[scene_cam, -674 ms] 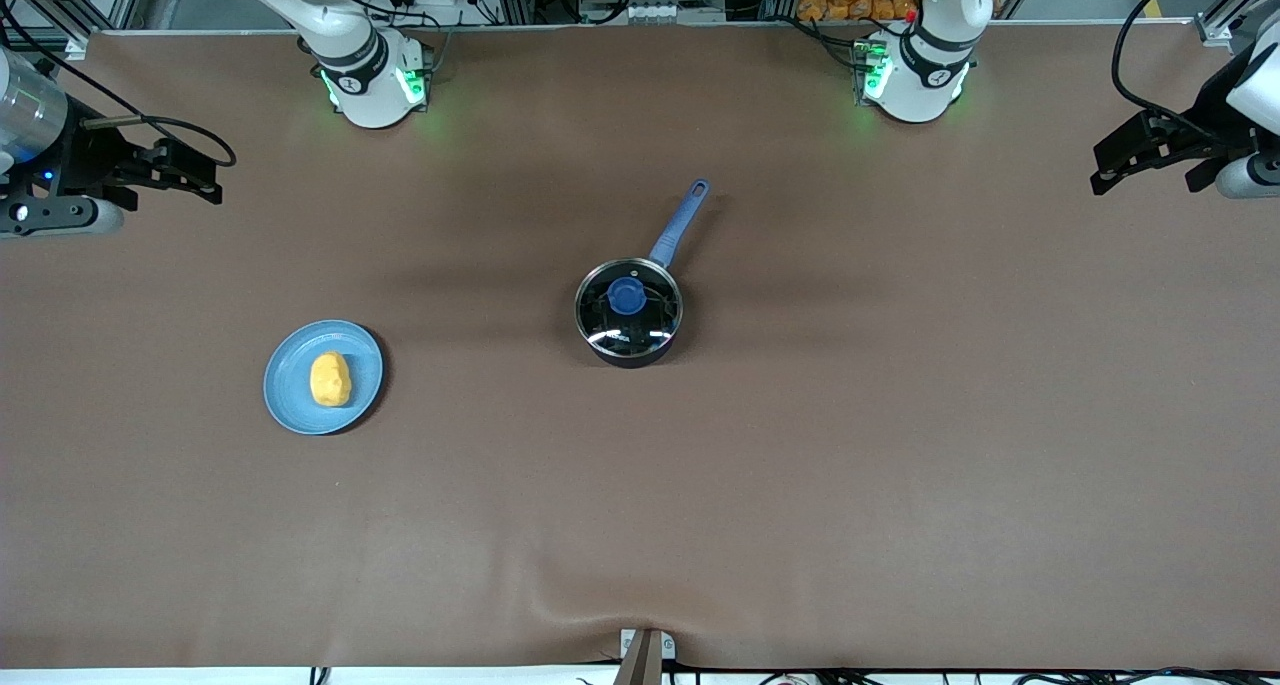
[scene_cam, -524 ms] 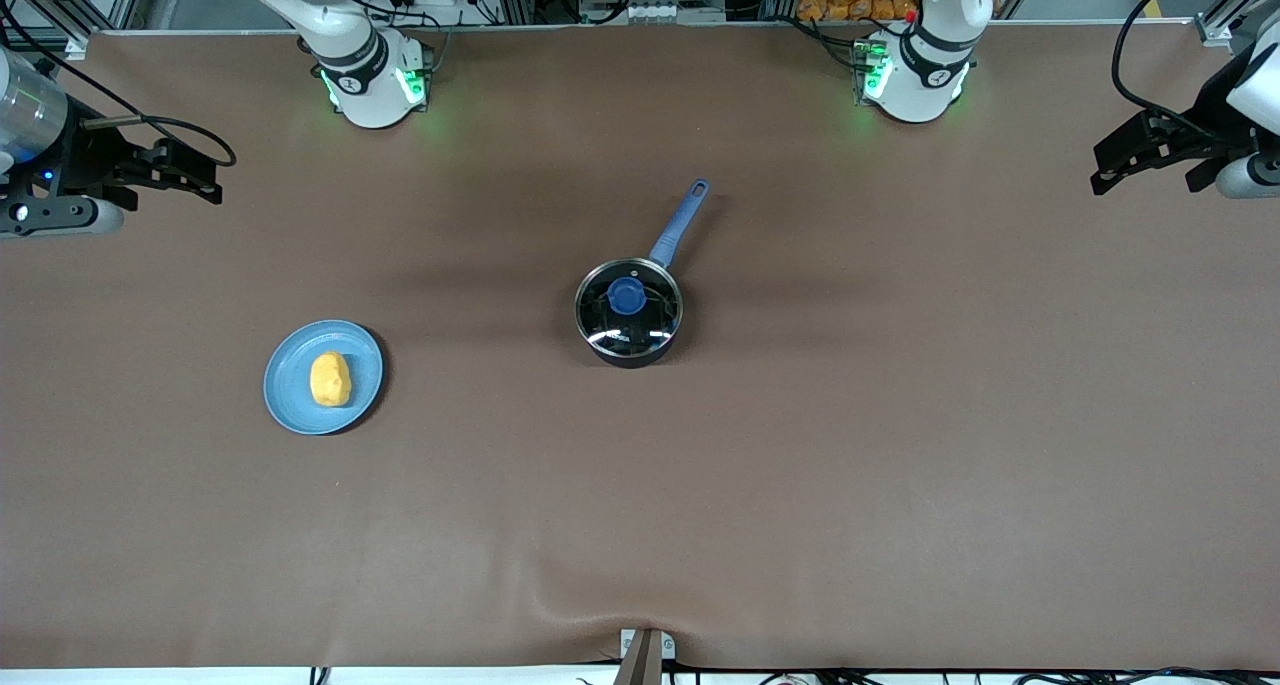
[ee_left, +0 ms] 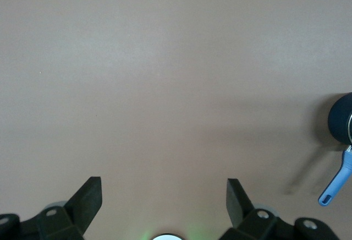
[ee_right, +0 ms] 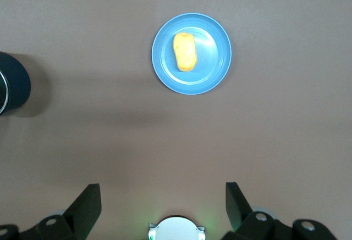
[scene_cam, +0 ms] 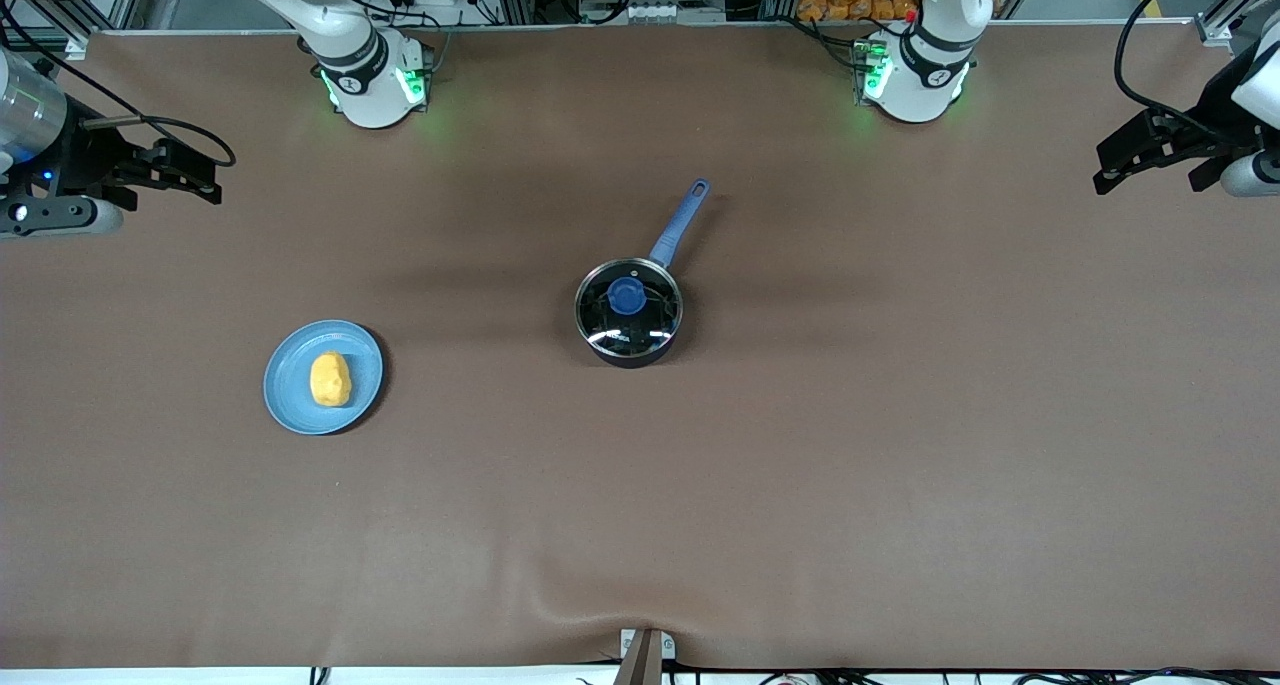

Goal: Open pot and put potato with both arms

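The black pot (scene_cam: 628, 315) with a long blue handle (scene_cam: 680, 223) stands mid-table, and the glass lid with a blue knob (scene_cam: 627, 295) is on it. The yellow potato (scene_cam: 330, 379) lies on a light-blue plate (scene_cam: 290, 405) toward the right arm's end of the table. My left gripper (scene_cam: 1110, 170) hangs open and empty over the left arm's end of the table; its wrist view (ee_left: 164, 196) shows the pot's edge (ee_left: 342, 118). My right gripper (scene_cam: 200, 175) hangs open and empty over the right arm's end; its wrist view (ee_right: 163, 201) shows the potato (ee_right: 185, 51) and the pot's edge (ee_right: 12, 90).
The brown table cover (scene_cam: 800, 465) has a small ridge at the edge nearest the front camera (scene_cam: 600, 615). Both arm bases (scene_cam: 375, 85) (scene_cam: 915, 75) stand along the table's farthest edge.
My left gripper has shifted very slightly outward. The pot, lid, potato and plate have not moved.
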{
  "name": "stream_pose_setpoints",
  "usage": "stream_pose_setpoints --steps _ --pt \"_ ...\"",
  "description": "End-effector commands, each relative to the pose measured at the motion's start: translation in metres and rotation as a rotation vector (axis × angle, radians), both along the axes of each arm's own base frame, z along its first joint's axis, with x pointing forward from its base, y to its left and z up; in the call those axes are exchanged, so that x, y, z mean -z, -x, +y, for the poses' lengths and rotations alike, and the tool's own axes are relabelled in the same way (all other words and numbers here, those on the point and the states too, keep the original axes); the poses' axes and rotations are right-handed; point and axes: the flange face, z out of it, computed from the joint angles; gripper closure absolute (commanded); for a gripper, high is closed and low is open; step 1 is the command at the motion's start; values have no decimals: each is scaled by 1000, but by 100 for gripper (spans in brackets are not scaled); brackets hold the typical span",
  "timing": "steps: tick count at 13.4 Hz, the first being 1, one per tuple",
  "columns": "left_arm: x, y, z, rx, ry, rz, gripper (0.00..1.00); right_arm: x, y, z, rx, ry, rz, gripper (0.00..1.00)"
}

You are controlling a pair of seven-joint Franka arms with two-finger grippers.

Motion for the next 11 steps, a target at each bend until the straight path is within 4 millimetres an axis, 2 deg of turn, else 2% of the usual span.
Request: stream_pose_setpoints --steps 1,3,5,7,9,11 --pt "-4 2 2 -6 21 12 0 1 0 -4 7 -1 14 0" --pt "0 0 1 -7 22 19 0 6 3 -4 7 -1 21 0" --pt "1 -1 0 -6 22 21 0 19 0 -7 14 -1 14 0" --pt "1 -1 0 -6 22 21 0 48 -6 -11 24 -2 -9 0" --pt "1 -1 0 -4 22 21 0 86 -10 -10 23 -2 -30 0" --pt "1 -1 -8 8 23 21 0 117 -14 -10 23 -3 -69 0"
